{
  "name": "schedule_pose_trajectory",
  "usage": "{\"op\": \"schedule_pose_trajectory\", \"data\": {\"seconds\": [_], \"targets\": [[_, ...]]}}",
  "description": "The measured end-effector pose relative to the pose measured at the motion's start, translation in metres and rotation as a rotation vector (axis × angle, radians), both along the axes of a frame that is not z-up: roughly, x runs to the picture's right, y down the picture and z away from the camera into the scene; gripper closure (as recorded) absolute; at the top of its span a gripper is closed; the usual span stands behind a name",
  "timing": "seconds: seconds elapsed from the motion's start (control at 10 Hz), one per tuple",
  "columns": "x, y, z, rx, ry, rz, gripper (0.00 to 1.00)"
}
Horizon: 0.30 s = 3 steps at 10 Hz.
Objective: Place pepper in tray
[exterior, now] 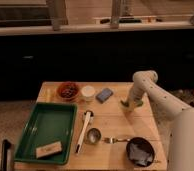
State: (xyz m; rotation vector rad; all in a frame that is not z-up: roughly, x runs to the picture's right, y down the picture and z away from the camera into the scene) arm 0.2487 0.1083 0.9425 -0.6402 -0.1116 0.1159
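The pepper (136, 104) is a small green thing on the wooden table's right side, partly hidden by my gripper. My gripper (129, 103) hangs from the white arm (155, 95) and is down at the table right at the pepper, touching or nearly touching it. The green tray (45, 121) lies at the table's front left, well away from the gripper, with a tan bar (49, 149) in its front corner.
A red bowl of dark bits (68, 91), a white cup (88, 92) and a blue-grey block (104, 94) stand at the back. A white-handled tool (83, 131), a metal scoop (93, 135), a fork (115, 140) and a black bowl (139, 150) lie in front.
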Motion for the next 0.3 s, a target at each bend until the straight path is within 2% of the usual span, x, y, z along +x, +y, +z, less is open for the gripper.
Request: {"op": "schedule_pose_trajectory", "data": {"seconds": [0.1, 0.3], "targets": [[0.002, -0.002, -0.001, 0.007, 0.002, -0.004, 0.77], [0.002, -0.019, -0.021, 0.039, -0.02, 0.001, 0.97]]}}
